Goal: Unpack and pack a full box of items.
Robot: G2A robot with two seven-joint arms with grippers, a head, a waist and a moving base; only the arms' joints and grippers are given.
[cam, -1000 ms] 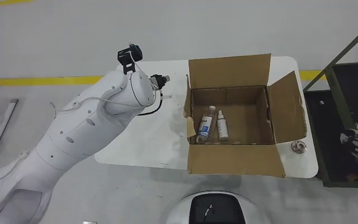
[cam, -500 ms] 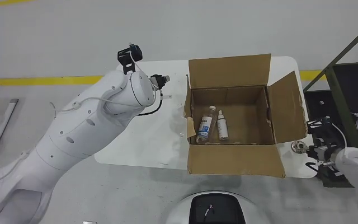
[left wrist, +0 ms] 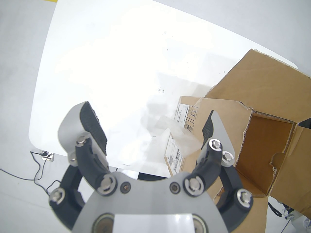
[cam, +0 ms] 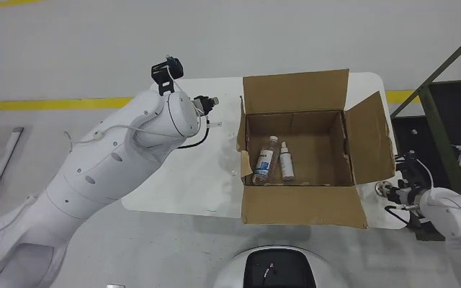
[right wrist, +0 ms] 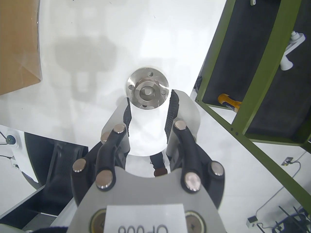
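An open cardboard box point(cam: 295, 90) stands on the white table point(cam: 187, 173) with its flaps spread. Inside lie a clear bottle with a blue label point(cam: 265, 160) and a smaller white bottle point(cam: 287, 161), side by side. A round metal flange point(cam: 384, 189) rests on the table right of the box, near the front right corner. My right gripper point(cam: 398, 193) is open beside it; in the right wrist view the flange point(right wrist: 147, 91) sits just at the tips of the right gripper point(right wrist: 150, 100). My left gripper point(left wrist: 150, 120) hangs open and empty above the table, left of the box point(left wrist: 264, 83).
A green-framed rack point(right wrist: 255, 61) stands close to the table's right edge, holding a white part point(right wrist: 289, 49) and a yellow-handled item point(right wrist: 228, 99). A box flap point(right wrist: 17, 25) lies left of the flange. Bare tabletop point(left wrist: 109, 61) spreads under the left arm.
The right arm has come in from the right edge of the top view and moved left up to the flange. The left arm and box contents have not moved.
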